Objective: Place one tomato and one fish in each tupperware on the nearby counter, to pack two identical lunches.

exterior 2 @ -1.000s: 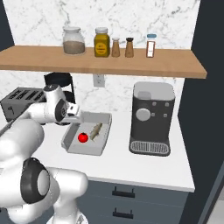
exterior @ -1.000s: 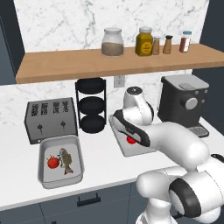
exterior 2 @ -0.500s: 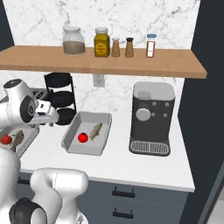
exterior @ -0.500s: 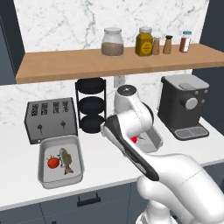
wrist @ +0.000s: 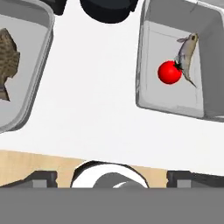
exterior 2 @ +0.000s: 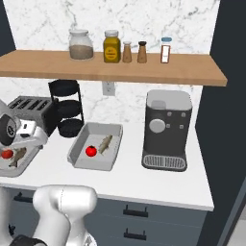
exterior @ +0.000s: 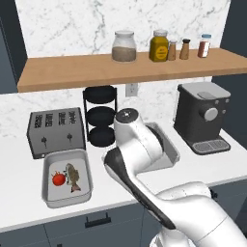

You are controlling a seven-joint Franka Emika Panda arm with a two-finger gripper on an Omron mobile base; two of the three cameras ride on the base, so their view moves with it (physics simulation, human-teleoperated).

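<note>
White tabletop is carrying two tupperware trays, each holding a tomato and fish, while the spread claw is hovering between them.

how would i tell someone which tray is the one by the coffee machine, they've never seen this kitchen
Start at the dark coffee machine standing on the white counter under the wooden shelf. Just left of it, as the right base view shows it, lies a shallow pale grey tray holding a red tomato and a small fish. The other tray sits in front of the slotted toaster, not the coffee machine.
</note>
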